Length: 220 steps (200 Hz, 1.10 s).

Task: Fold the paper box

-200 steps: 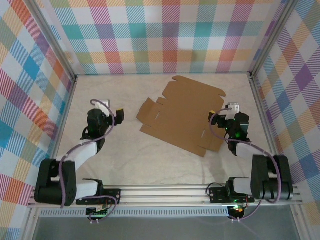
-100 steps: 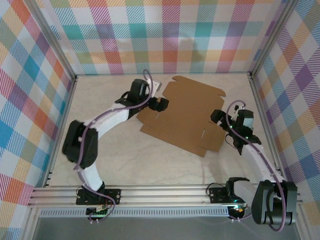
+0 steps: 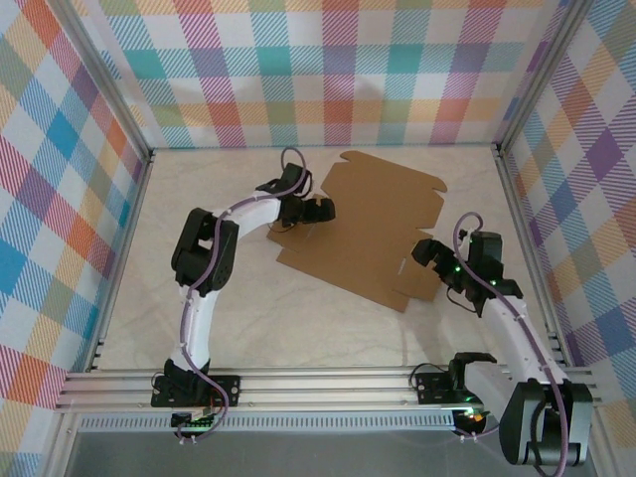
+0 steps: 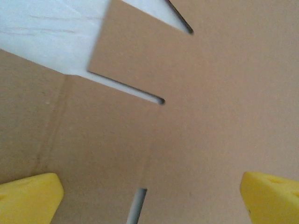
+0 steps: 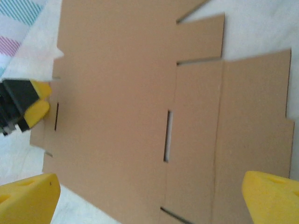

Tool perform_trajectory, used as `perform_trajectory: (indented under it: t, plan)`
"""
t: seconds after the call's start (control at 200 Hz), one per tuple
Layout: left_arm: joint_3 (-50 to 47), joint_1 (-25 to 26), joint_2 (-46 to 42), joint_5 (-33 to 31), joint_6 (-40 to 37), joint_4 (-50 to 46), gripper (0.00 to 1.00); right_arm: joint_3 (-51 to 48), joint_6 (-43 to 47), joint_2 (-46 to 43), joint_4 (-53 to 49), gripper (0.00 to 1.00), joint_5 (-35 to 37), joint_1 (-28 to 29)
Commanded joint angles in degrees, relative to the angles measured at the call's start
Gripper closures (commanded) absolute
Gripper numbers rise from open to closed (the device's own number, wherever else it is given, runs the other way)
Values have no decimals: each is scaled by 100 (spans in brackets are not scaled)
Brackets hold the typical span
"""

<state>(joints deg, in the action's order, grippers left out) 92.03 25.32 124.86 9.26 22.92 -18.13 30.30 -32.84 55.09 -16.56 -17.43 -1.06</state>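
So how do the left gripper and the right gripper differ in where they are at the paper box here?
The left gripper is over the left flaps of the paper box, while the right gripper is at its right edge. The left gripper's camera sees the cardboard close up. The right gripper's camera takes in most of the sheet, so it looks farther off. Both are open, and neither grips the flat box.
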Motion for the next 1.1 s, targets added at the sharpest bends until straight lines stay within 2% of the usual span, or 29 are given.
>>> perform_trajectory:
  t: [0.0,0.12,0.285,0.37,0.46,0.585,0.745,0.95,1.095]
  plan:
    - [-664,-119,-385,-496,1007,-39,0,217,-153,251,-308,0,-862,86]
    - [-1593,-215,-804,-535,1698,537,0,311,-343,454,-132,0,-883,569]
    - [-2780,-250,-1647,-987,2501,1007,1,399,-876,917,382,0,-340,1850]
    - [-3070,-291,-1899,-649,2707,1083,1,421,-1215,1405,750,0,-131,2450]
    - [-3328,-273,-2185,-491,2799,1041,1,449,-1551,1914,1095,0,-35,2754]
    - [-3780,-273,-2652,-575,2812,983,1,533,-1715,2505,1358,0,251,2796]
    - [-4404,-232,-3271,-561,2640,774,2,912,-1265,2917,935,0,1060,2671]
    - [-5191,149,-4048,-454,2670,545,2,1704,-807,3931,878,0,893,2140]
    - [-5281,948,-4185,-442,2810,398,0,2823,-548,4949,660,0,590,2048]
